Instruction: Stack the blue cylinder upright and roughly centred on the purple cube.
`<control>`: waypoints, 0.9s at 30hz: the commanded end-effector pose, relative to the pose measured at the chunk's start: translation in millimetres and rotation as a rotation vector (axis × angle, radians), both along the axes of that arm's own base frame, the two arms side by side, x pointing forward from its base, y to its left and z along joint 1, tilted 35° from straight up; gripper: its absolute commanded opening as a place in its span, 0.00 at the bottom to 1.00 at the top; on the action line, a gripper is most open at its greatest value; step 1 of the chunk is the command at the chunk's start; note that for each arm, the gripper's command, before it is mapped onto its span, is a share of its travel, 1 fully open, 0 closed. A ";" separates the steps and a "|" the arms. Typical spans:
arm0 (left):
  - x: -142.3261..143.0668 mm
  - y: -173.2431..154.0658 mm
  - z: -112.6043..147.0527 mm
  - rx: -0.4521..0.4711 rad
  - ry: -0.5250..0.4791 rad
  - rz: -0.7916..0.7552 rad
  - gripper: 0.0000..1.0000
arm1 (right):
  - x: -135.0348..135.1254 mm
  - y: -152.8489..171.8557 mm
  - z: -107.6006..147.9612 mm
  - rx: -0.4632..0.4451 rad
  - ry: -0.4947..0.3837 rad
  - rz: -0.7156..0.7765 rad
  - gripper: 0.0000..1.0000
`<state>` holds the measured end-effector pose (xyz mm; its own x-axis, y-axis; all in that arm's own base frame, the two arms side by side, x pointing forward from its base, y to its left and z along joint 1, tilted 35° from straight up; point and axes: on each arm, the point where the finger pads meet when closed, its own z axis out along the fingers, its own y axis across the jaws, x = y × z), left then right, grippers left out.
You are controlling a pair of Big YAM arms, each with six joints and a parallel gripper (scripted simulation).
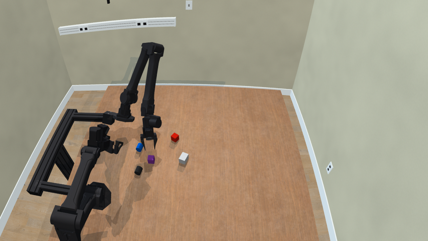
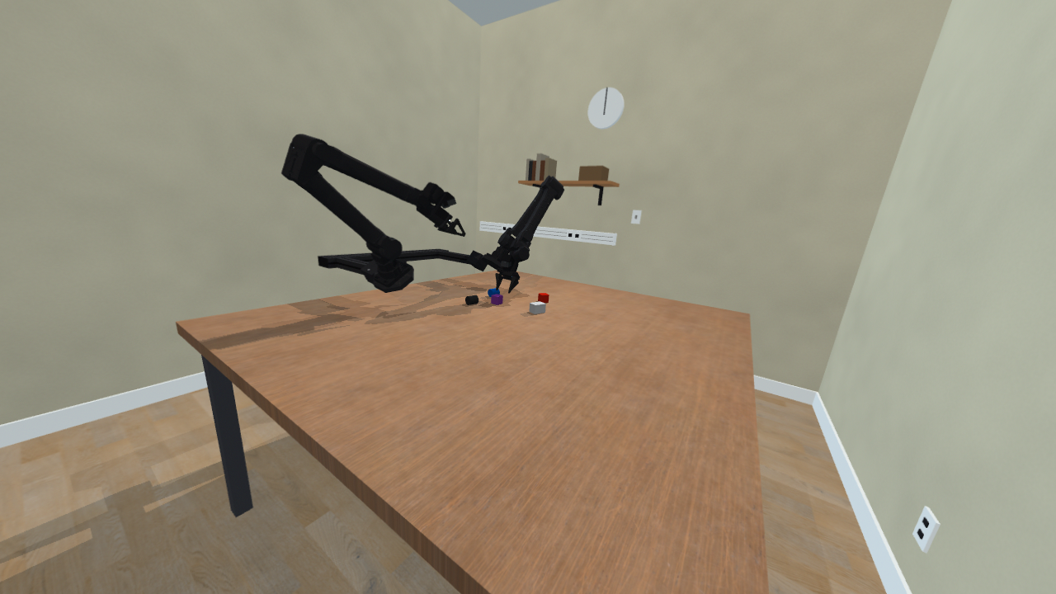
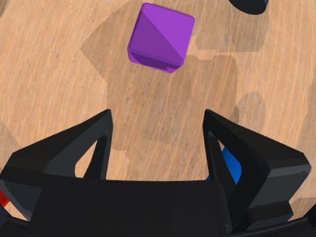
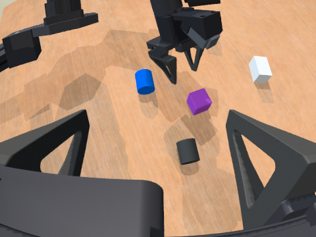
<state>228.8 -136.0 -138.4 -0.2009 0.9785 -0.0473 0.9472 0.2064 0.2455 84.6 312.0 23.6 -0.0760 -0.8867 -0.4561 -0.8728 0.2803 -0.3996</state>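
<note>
The blue cylinder (image 1: 139,146) rests on the table and seems to lie on its side. It also shows in the right wrist view (image 4: 145,81). The purple cube (image 1: 151,159) sits a little nearer the table's front, also in the left wrist view (image 3: 160,37). My left gripper (image 1: 148,144) points down just beside the cylinder, open, with nothing between its fingers. In the left wrist view the cylinder (image 3: 231,167) shows through the opening in the right-hand finger. My right gripper (image 1: 116,146) (image 2: 454,225) is open and empty, raised above the table.
A black cylinder (image 1: 137,170) lies on its side close to the purple cube. A white cube (image 1: 183,157) and a red cube (image 1: 174,137) sit further to the right. A black frame (image 1: 50,149) stands at the table's left edge.
</note>
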 end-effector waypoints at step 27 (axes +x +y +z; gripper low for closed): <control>-70.9 73.4 16.7 -0.362 0.197 -0.546 0.64 | -0.7 29.7 -24.8 0.045 0.034 0.078 1.00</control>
<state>194.9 -69.5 -112.0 0.2331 0.8901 -0.3915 0.9722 -0.2048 0.1133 82.8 329.8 -7.3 -0.0295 -0.8877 -0.4595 -0.9049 0.2190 -0.3649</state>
